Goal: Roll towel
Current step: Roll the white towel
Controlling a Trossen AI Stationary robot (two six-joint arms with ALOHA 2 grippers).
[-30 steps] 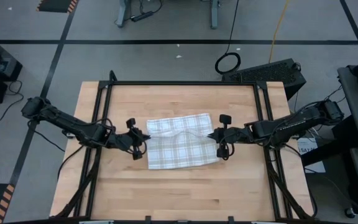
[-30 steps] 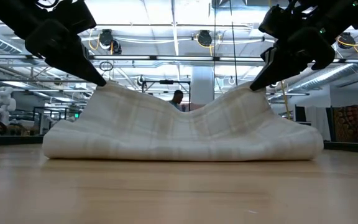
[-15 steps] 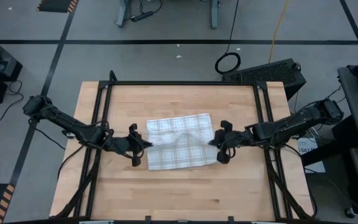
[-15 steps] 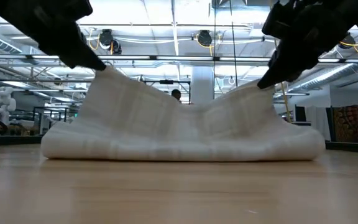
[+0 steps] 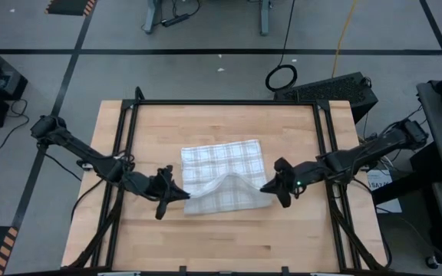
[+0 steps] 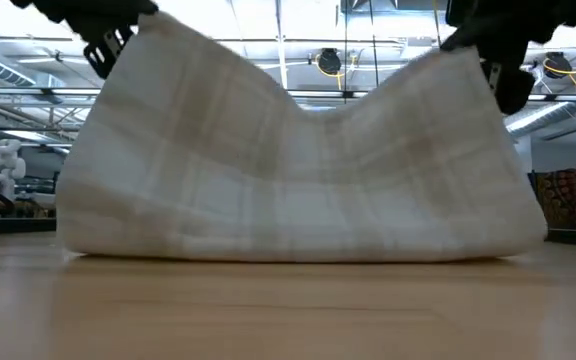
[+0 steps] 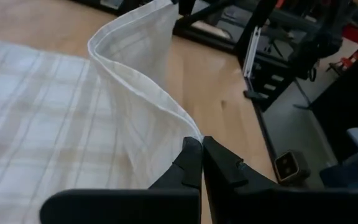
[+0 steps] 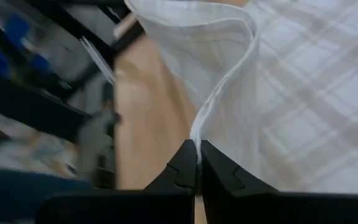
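- Two pincers, the left pincer [image 5: 184, 195] and the right pincer [image 5: 265, 186], each clenched on a corner of the thin white plaid cloth towel [image 5: 219, 172], raise its upper layer's free edge at mid-surface, apparently to start a roll.
- The pale wooden surface [image 5: 221, 245] carries nothing else; only the black frame [image 5: 225, 102] borders it, obstructing nothing.

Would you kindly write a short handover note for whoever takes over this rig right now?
Left gripper: shut on the towel, pinching a corner of its upper layer's free edge.
Right gripper: shut on the other corner of that edge.
Towel: far part lies flat on the table; the upper layer's free edge is lifted between the two grippers and sags in the middle.
Done: both corners gripped and raised.
Left: no roll is formed yet; the whole rolling remains.
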